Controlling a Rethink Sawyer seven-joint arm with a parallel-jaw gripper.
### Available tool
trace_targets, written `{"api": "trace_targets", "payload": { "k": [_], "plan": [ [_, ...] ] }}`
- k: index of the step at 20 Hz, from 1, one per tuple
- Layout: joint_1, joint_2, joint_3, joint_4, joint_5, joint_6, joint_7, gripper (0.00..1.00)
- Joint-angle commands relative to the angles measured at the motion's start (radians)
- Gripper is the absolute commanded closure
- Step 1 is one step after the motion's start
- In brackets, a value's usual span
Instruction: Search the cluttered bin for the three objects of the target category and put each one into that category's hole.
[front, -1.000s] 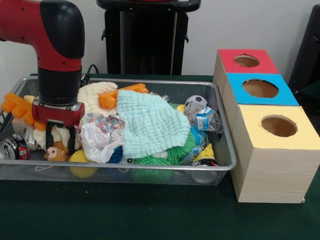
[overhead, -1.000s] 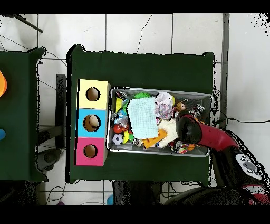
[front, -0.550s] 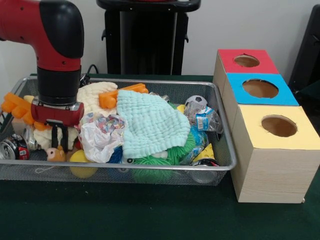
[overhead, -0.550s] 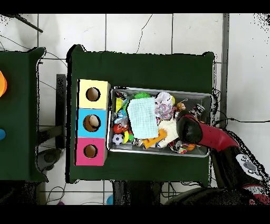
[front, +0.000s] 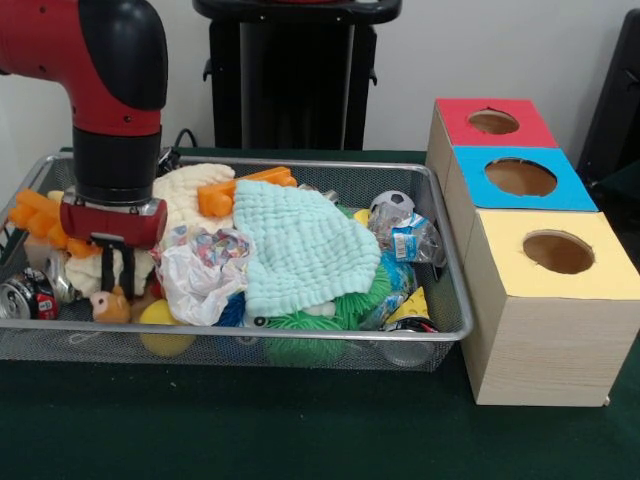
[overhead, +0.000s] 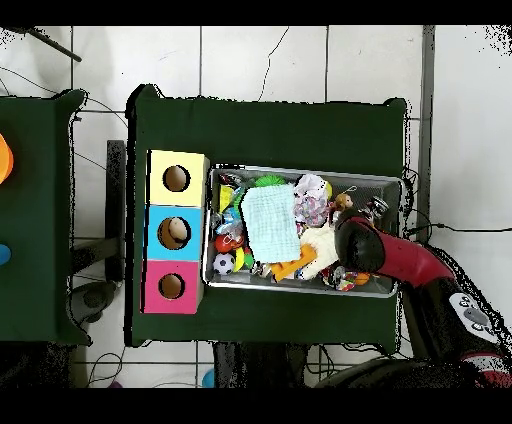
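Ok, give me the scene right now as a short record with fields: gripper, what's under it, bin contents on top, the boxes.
gripper: low at the bin's end farthest from the boxes, fingers close together, grasp unclear
under it: small brown plush toy beside a crushed can
bin: wire mesh, piled full
on top: mint cloth, crumpled paper, orange toy, small football
boxes: red, blue, yellow, one hole each

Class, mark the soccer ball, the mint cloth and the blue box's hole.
soccer ball (front: 392, 205), front view, its white top.
mint cloth (front: 305, 250), front view, middle of the fabric.
blue box's hole (front: 520, 177), front view, inside the round opening.
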Motion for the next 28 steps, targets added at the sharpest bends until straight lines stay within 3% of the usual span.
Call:
{"api": "trace_targets", "payload": {
  "k": [1, 4, 8, 18, 28],
  "plan": [
    [-0.005, -0.151, 0.087, 0.149, -0.020, 0.155, 0.014, 1.00],
    [-0.002, -0.243, 0.099, 0.179, 0.008, 0.224, -0.002, 1.00],
    [-0.011, -0.305, 0.123, 0.202, 0.035, 0.271, -0.001, 1.00],
    [0.002, -0.360, 0.124, 0.225, 0.045, 0.276, 0.045, 1.00],
    [0.036, -0.425, 0.108, 0.239, 0.097, 0.351, 0.070, 1.00]
  ]
}}
